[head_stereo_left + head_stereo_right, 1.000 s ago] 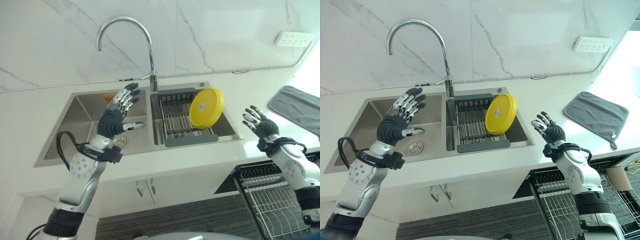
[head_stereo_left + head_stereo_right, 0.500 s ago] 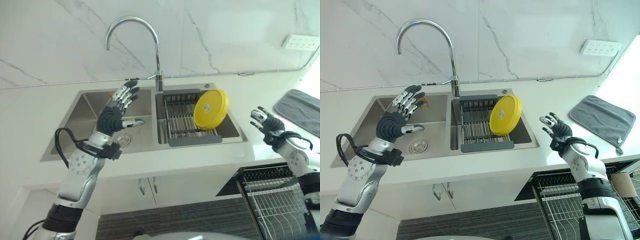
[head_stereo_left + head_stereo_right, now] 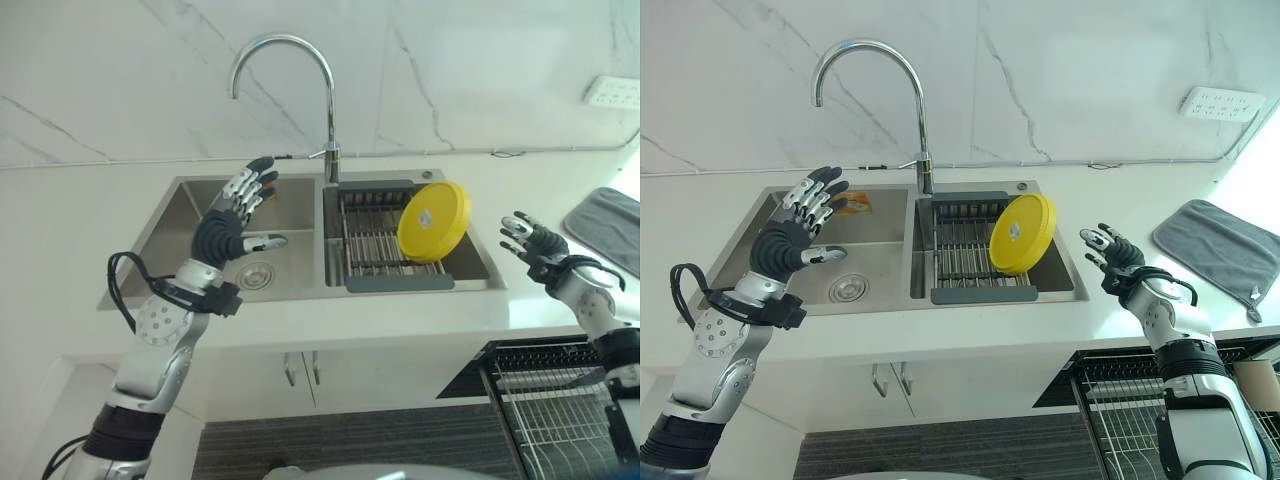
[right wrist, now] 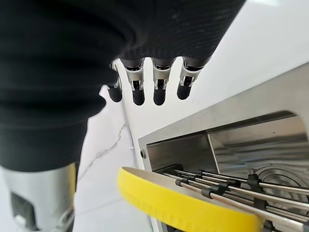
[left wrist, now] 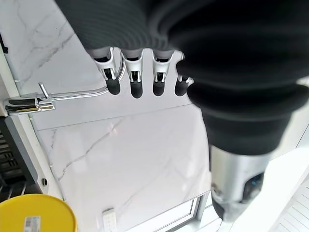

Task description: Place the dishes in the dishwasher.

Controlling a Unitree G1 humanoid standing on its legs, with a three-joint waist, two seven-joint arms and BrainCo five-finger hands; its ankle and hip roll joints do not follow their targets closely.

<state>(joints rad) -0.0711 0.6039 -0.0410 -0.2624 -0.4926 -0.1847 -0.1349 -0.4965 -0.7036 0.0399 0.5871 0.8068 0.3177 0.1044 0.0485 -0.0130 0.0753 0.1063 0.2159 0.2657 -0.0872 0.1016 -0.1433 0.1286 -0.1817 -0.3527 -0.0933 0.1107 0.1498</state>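
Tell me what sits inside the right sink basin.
A dark-framed wire drying rack sits in it, with a yellow plate leaning on edge at its right end. What lies beneath the rack is hidden.

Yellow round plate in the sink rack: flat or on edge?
On edge, tilted. The yellow round plate leans in the metal drying rack over the right basin, its face toward the camera; neither hand touches it.

1. Yellow plate: its lower edge is in plain view, on the drying rack's wires.
2. Dishwasher rack, near right: cut off by the picture's bottom edge, and my right arm covers part of it.
3. Grey cloth, far right: clipped by the edge.
4. Orange item in the left basin, behind my left hand: too small to identify.
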